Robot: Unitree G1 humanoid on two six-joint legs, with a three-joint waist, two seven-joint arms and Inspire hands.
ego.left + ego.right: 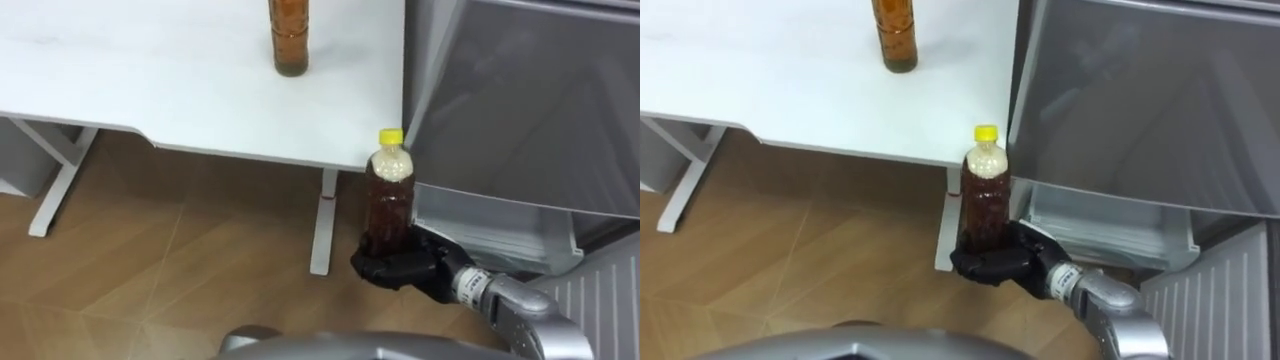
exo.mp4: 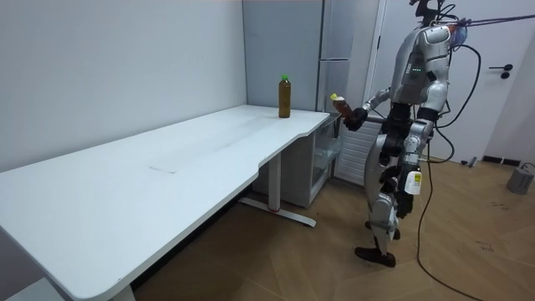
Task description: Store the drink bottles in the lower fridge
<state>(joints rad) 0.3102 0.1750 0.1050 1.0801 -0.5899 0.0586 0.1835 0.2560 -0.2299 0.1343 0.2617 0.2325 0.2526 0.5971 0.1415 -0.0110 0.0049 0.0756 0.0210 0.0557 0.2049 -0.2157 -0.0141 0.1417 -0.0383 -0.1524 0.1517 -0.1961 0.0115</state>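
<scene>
A drink bottle (image 1: 390, 195) with brown liquid and a yellow cap stands upright in my right hand (image 1: 400, 265), whose dark fingers are curled round its base. I hold it in the air just off the table's right corner, in front of the grey fridge (image 1: 530, 100). The room view shows the same bottle (image 2: 336, 102) held out toward the fridge (image 2: 334, 50). A second brown bottle (image 1: 288, 35), green-capped in the room view (image 2: 284, 96), stands on the white table (image 1: 150, 80) near its far edge. My left hand (image 2: 382, 155) hangs by my waist.
The fridge's lower compartment (image 1: 490, 225) is open, with a pale shelf inside, and its ribbed white door (image 1: 600, 300) swings out at the lower right. The table's white leg (image 1: 322, 225) stands just left of the held bottle. I stand on wood floor (image 1: 150, 270) beside the table's end.
</scene>
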